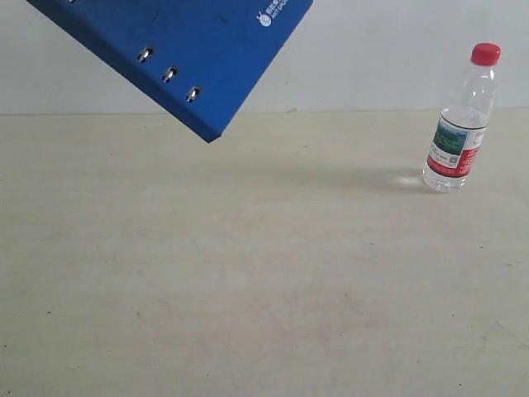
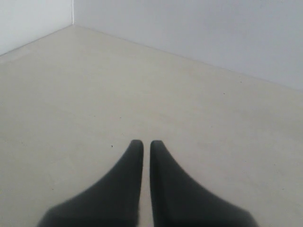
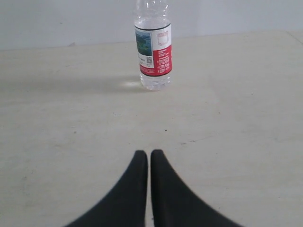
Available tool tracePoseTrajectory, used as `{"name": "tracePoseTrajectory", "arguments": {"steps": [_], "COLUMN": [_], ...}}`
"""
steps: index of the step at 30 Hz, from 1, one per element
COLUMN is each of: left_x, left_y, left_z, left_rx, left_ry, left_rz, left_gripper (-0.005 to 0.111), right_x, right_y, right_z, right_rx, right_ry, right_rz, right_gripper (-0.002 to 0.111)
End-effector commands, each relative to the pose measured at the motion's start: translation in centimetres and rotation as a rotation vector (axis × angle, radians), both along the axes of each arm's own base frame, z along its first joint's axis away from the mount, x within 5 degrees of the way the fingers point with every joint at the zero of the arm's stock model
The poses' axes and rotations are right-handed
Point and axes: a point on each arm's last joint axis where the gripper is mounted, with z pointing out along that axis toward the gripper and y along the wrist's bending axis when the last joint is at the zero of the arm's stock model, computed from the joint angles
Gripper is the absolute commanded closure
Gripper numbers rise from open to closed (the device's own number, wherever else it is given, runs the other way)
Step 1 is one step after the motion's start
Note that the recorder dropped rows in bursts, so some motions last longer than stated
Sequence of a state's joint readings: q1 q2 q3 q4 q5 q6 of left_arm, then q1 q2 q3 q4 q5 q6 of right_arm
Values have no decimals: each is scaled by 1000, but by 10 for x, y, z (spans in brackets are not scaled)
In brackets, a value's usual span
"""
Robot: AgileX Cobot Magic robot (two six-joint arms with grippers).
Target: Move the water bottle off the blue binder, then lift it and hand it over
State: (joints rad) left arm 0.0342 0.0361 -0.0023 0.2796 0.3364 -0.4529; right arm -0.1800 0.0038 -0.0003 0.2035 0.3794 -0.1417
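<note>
The water bottle (image 1: 459, 132) stands upright on the table at the right, red cap on top, apart from the binder. The blue binder (image 1: 190, 41) hangs tilted at the upper left, one corner pointing down, well above the table top; what holds it is out of view. Neither gripper shows in the exterior view. My right gripper (image 3: 149, 153) is shut and empty, low over the table, with the water bottle (image 3: 153, 52) straight ahead at some distance. My left gripper (image 2: 146, 143) is shut and empty too, facing bare table; neither bottle nor binder shows in its view.
The beige table (image 1: 248, 273) runs back to a pale wall (image 1: 372, 58). In the left wrist view two walls meet in a corner (image 2: 73, 19) at the table's far edge.
</note>
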Motion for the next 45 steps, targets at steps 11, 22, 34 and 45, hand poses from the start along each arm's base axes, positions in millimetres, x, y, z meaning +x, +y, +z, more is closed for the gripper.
{"name": "tracePoseTrajectory", "arguments": {"steps": [11,22,34,45], "left_x": [0,0,-2,1], "left_y": [0,0,-10,-11], "left_z": [0,0,-1,23], "left_rx": [9,10,-247,-185], "left_ry": [-7,-7,-20,-288], "left_rz": [0,0,-58,-108], "left_gripper": [101,101,101,101], "right_x": [1,1,1,1], "right_y": [1,1,1,1], "right_z": [4,4,5,5], "right_rx": [52,53,59,59], "right_ry": [-54,-52,-62,-62], "right_rz": [-10,-9,-11,-11], "right_gripper": [108,108,108,108]}}
